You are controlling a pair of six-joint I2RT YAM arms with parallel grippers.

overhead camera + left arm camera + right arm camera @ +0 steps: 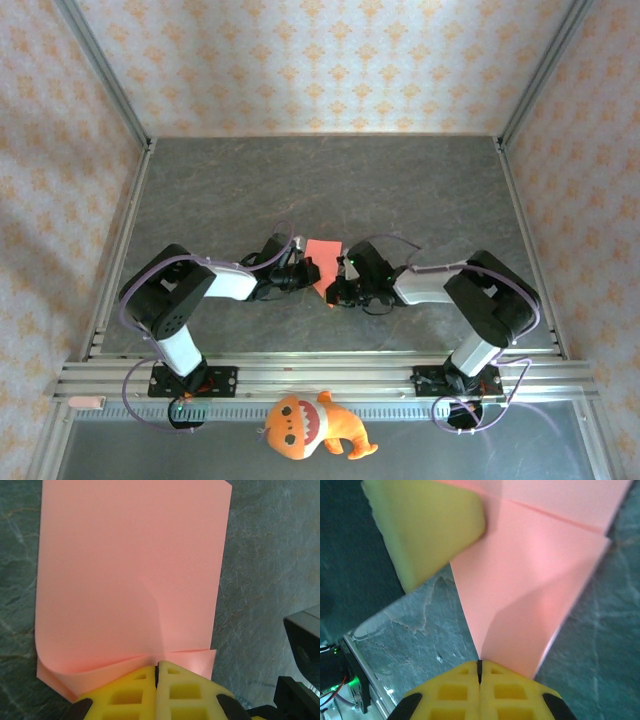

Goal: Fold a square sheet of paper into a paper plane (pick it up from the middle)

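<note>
The thin red-pink square sheet of paper (322, 258) sits in the middle of the dark grey stone-patterned surface (330, 180), caught between the two arms where they meet. The left end effector (157, 666) has its yellow foam fingers (185, 690) pressed together on the near edge of the sheet. There the upper layer curls up and over a lower layer that pokes out at both near corners. That hold looks meant to keep a turned-over flap in place without flattening it, so the bend on the left stays rounded and is not yet a sharp crease. The right end effector (480, 664) is likewise shut tight, clamped on a pointed corner of the sheet. From that corner the paper fans out and away, and one straight crease crosses it farther off. One foam pad of the left end effector shows beside that far part, touching or just over the paper; which of the two is unclear. Holding the sheet at two separate spots probably gives tension and alignment, one arm anchoring while the other steers a fold. The task appears to be at an early fold, since no narrow dart shape shows yet. An orange plush toy (310, 425) lies well apart, beyond the arms' mounting rail, and plays no part.
</note>
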